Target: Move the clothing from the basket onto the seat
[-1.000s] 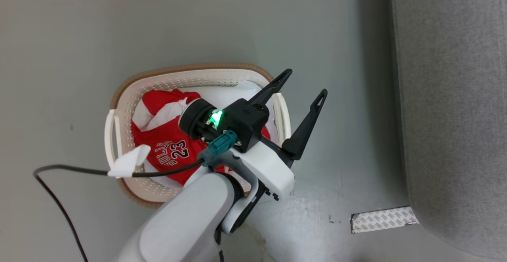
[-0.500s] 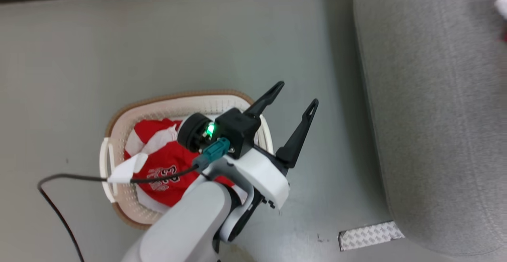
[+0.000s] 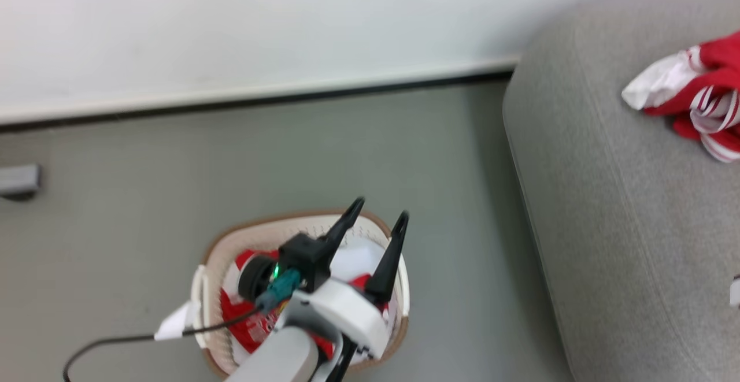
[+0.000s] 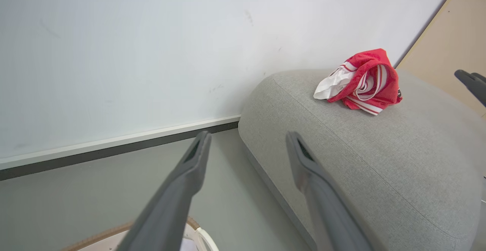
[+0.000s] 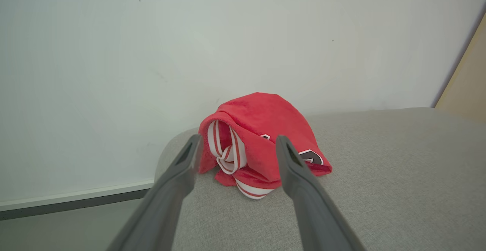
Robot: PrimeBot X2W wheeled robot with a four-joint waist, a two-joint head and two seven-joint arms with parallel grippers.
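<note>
Clothing (image 5: 265,129): one red piece crumpled on seat (image 5: 379,190), near wall-end edge. Remaining pile (image 3: 245,327) in basket (image 3: 263,227) on floor. My right fingers (image 5: 181,167) spread, empty, pointing at seated piece. My left fingers (image 3: 347,220) spread, empty, over basket. Judged part done.

Smooth grey-green floor (image 3: 144,197) runs back to a plain white wall (image 3: 231,23), with a white skirting board (image 3: 260,89) and a dark strip at its foot. A small grey block (image 3: 17,180) sits at the floor's far left edge. A beige panel (image 4: 448,42) adjoins the wall.
</note>
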